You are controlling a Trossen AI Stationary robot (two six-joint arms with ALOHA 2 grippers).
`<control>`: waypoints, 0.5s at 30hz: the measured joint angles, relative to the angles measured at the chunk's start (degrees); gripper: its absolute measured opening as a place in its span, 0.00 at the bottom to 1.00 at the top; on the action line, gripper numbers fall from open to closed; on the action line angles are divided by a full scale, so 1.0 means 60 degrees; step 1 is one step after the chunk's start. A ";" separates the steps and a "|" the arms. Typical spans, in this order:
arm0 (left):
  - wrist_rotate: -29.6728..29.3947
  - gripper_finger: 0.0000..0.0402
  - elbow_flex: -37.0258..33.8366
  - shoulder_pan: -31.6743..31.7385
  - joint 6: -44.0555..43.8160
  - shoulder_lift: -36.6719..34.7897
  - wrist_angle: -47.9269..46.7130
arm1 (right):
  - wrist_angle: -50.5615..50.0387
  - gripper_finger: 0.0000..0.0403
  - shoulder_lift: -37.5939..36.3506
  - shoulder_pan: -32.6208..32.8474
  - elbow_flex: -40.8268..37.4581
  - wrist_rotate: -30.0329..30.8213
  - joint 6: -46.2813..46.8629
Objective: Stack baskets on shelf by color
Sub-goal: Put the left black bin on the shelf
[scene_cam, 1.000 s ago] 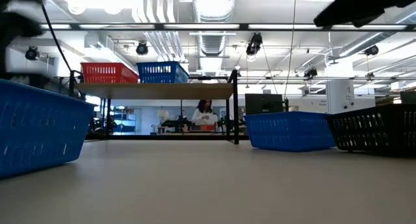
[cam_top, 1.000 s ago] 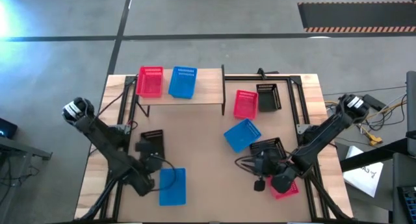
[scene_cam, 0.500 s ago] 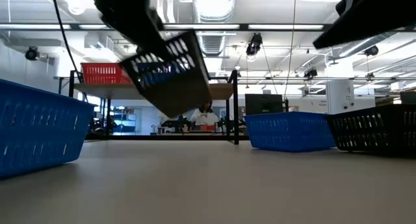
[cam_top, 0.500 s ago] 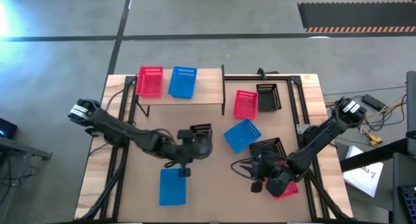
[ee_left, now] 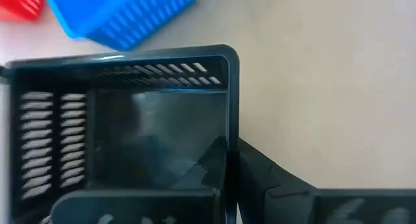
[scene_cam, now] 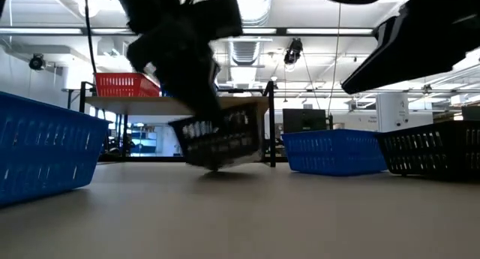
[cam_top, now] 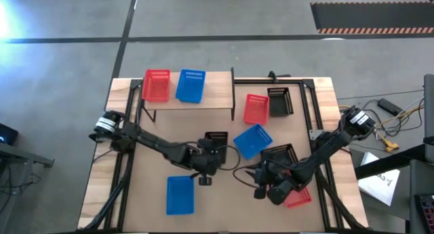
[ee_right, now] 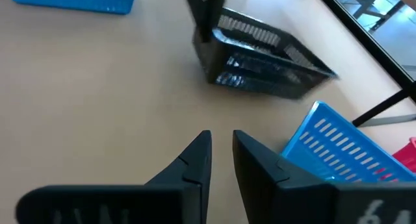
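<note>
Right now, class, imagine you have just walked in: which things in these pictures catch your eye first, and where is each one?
The left tool grips a black basket by its wall at mid-table, tilted just above the tabletop. On the shelf at the back, a red basket and a blue basket sit side by side. The right tool hangs empty over the table's front right.

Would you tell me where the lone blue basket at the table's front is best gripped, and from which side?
I'd pinch the rim of one short wall of the blue basket, coming straight down from above, one finger inside, one outside. It looks to sit flat and open side up, with bare table around it.
</note>
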 joint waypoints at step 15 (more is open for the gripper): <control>-0.1005 0.00 0.4468 0.1685 0.3098 -0.1114 -0.3426 | 0.0045 0.19 -0.0025 0.0328 -0.0004 0.0071 0.0380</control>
